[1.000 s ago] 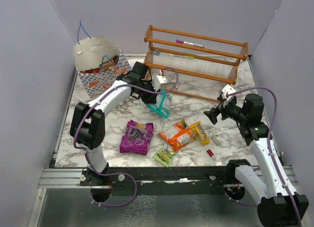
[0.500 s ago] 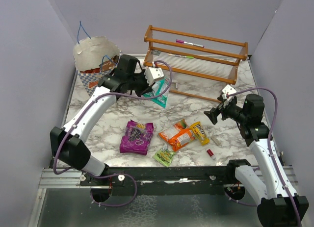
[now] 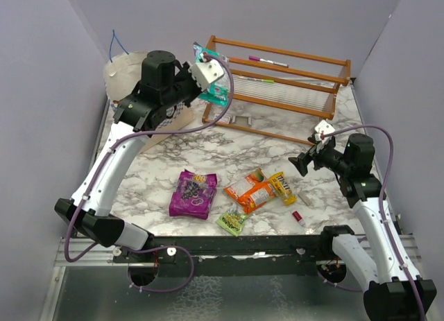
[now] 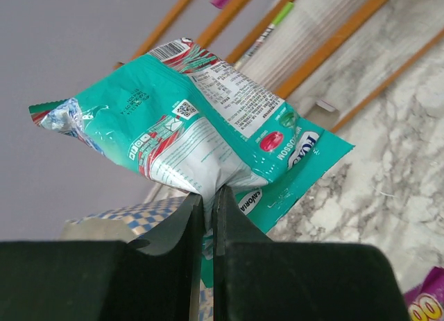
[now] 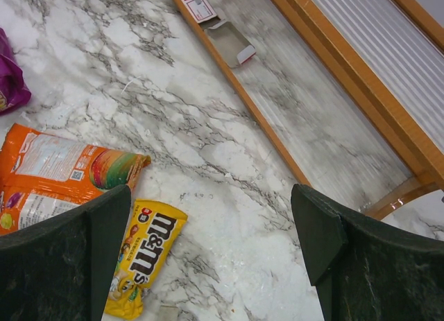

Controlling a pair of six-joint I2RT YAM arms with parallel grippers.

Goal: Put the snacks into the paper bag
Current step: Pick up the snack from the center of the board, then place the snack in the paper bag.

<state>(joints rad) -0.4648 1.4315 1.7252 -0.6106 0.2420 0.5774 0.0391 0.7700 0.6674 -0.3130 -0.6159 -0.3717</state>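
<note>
Left gripper point(image 4: 206, 203) is clamped on the lower edge of the teal packet point(image 4: 201, 127), holding it in the air at the left end of the rack point(image 3: 277, 78). Seen from above, the packet overlaps the rack's top-left corner. The bag point(image 3: 125, 68) stands left of the rack in the corner where 2 walls meet, and the left arm covers much of its mouth. Right gripper point(image 3: 300, 163) hangs with its jaws spread wide and nothing between them, in front of the rack's right end. Bare marble table point(image 3: 208, 148) runs along the rack's front rail. Nearer than that strip lie 4 packets: purple point(image 3: 193, 193), orange point(image 3: 250, 193), yellow point(image 3: 283, 188) and light-green point(image 3: 233, 220). Only the left wrist view shows the pinch itself and the bag's blue checks under the packet. Only the right wrist view shows clearly a small opened box point(image 5: 232, 44) against the rack's foot.
</note>
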